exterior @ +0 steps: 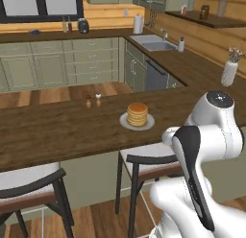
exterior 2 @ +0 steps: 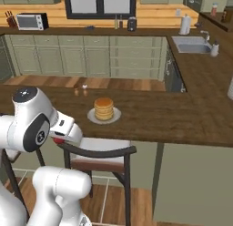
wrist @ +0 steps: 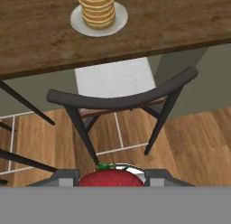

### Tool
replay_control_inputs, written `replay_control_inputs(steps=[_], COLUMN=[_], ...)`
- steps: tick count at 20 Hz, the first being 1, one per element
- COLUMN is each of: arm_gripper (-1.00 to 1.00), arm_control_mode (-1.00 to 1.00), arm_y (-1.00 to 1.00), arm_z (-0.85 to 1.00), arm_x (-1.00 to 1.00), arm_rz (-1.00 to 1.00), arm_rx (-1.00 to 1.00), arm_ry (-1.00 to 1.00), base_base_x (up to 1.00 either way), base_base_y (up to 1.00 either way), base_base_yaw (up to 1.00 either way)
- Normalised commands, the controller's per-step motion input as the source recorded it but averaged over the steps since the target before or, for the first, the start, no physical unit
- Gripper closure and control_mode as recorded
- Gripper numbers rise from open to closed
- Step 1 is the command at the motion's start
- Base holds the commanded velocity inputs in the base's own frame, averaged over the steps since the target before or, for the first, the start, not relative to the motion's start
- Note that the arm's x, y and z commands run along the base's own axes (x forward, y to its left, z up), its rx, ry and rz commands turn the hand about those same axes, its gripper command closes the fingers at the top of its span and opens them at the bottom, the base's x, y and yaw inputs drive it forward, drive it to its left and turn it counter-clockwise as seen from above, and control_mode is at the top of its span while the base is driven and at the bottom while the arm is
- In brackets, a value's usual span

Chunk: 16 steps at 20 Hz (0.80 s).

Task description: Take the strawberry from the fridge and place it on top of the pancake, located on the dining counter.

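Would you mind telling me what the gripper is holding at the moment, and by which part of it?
The gripper is holding the strawberry, clamped by its two sides between the fingers, with the green leafy top facing forward.

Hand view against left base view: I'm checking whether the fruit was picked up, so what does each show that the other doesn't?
The hand view alone shows the strawberry held between the gripper fingertips, above a stool. The left base view alone shows the sink, a vase and two shakers. Both show the pancake bare on its plate on the dining counter.
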Motion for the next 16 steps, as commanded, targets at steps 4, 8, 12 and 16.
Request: replay_control_inputs(steps=[4, 8, 12, 16], arm_gripper=[1.00, 1.00, 1.00, 1.00], arm_control_mode=[1.00, 1.00, 1.00, 1.00], arm_y=[0.00, 0.00, 0.00, 0.00], arm_z=[0.00, 0.00, 0.00, 0.00], arm_x=[0.00, 0.00, 0.00, 0.00], arm_rz=[0.00, 0.00, 0.00, 0.00], arm_rx=[0.00, 0.00, 0.00, 0.00], arm_ry=[0.00, 0.00, 0.00, 0.00], base_base_x=[0.71, 0.52, 0.08, 0.00], base_base_y=[0.00, -0.22, -0.17, -0.06], base_base_yaw=[0.21, 0.02, -0.04, -0.11])
